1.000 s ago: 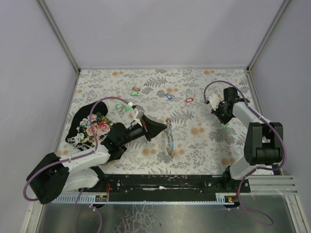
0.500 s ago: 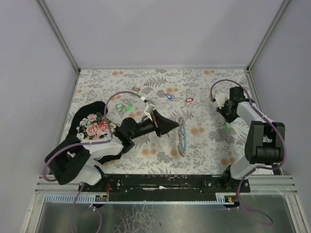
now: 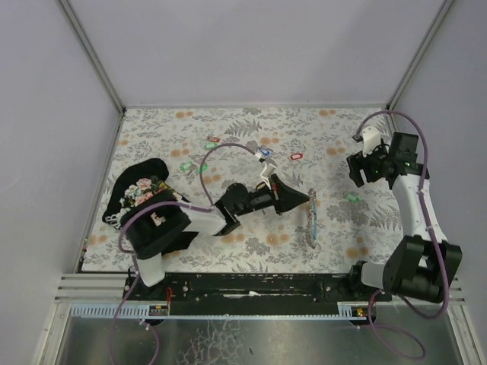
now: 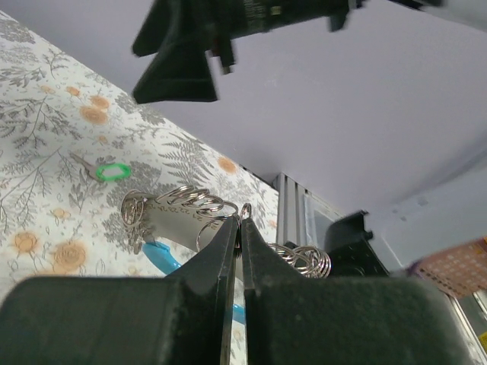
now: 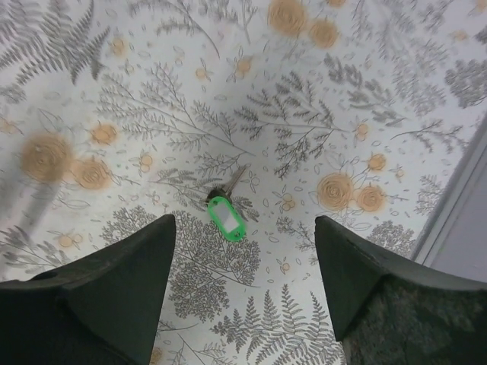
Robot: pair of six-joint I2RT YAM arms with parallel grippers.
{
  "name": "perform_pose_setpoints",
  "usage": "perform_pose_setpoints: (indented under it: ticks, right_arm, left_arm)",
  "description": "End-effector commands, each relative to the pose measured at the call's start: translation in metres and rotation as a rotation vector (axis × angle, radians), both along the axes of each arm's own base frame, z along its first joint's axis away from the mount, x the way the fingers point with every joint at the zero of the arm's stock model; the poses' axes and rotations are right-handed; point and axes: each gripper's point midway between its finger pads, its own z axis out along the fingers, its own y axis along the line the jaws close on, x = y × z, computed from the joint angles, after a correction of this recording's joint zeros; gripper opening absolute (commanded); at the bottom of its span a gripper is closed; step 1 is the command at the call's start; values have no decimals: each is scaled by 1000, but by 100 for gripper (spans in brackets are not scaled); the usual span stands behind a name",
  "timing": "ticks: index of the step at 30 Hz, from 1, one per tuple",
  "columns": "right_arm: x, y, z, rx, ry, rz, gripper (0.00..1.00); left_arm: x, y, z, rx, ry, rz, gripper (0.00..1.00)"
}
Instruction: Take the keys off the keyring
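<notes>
Right wrist: right fingers (image 5: 114, 296) wide over loose key (image 5: 226, 218) mid-frame, left fingers (image 4: 190, 304) pinching keyring (image 4: 171, 217); drop likely done, next a return to keyring.

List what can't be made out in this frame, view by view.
Left wrist: the left tool hides the lower keyring; whether it pinches strap or a metal ring is unclear.
Top external: the keyring is too small to make out its separate rings.
Top external: the left arm covers part of the black floral cloth.
Right wrist: the metal piece of the green key tag is too small to identify.
</notes>
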Motion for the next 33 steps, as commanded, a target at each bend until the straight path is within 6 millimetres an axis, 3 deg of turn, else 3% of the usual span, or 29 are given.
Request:
perform_pose_setpoints:
  ticks: [1,6,11,16,20,23,27,30,33]
  right_arm:
    - [1,21,44,167,-145,42,81]
    - [-1,30,56,201,-192,68,83]
    - [-2,31,54,207,-182,78,83]
    - [-2,33,53,218,-175,88,83]
    - [-3,35,53,229,-170,99,83]
    - [-5,40,57,244,-179,114,84]
    - [-9,49,70,275,-211,151,84]
    - [-13,55,85,287,-251,183,86]
    - [-18,59,113,285,-315,203,96]
  left_arm:
    - [29,-16,18,-151,6,47,0]
    - [68,-30,-5,-176,115,60,0]
    - [104,-24,-53,-18,236,184,0]
    - [117,-5,-96,170,339,251,7]
    - [118,12,-106,266,348,293,13]
    - [121,33,-103,345,324,366,20]
    - [124,66,-76,459,233,490,43]
    - [121,96,-27,480,124,580,61]
    - [105,122,25,464,31,617,75]
